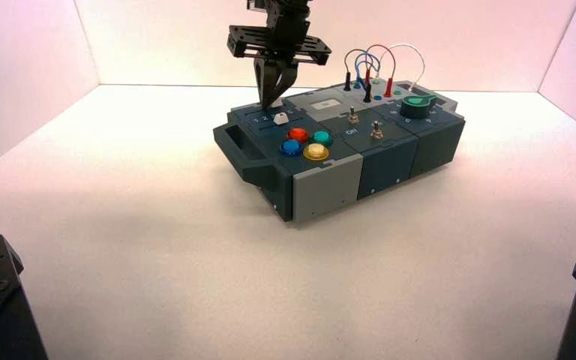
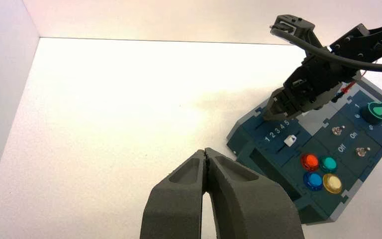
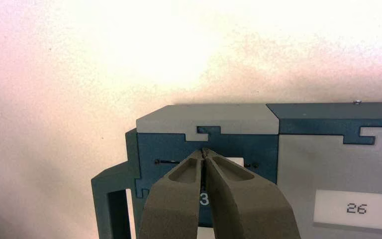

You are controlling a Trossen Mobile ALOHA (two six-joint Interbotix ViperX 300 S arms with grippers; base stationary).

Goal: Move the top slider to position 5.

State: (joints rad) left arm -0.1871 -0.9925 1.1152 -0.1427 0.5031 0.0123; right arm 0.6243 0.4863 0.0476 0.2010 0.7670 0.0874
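My right gripper (image 1: 272,101) (image 3: 205,151) hangs shut, tips down on the box's (image 1: 330,176) slider panel, at the far slot. The top slider's white knob (image 3: 237,162) shows in the right wrist view just beside the closed tips, partly behind one finger (image 3: 238,194). Its dark slot (image 3: 168,162) runs out on the other side. A digit 3 (image 3: 204,199) shows between the fingers. In the left wrist view the printed 5 (image 2: 287,122) ends the number row, next to the right gripper (image 2: 267,118). The twin white knob (image 1: 280,118) (image 2: 290,141) sits in the nearer slot. My left gripper (image 2: 206,152) is shut over the bare table, left of the box.
Red (image 1: 298,134), teal (image 1: 322,138), blue (image 1: 291,147) and yellow (image 1: 316,151) buttons sit by the sliders. Two toggle switches (image 1: 353,115), a green knob (image 1: 418,106) and looped wires (image 1: 379,67) stand farther right. A small display (image 3: 356,208) reads 26. White walls enclose the table.
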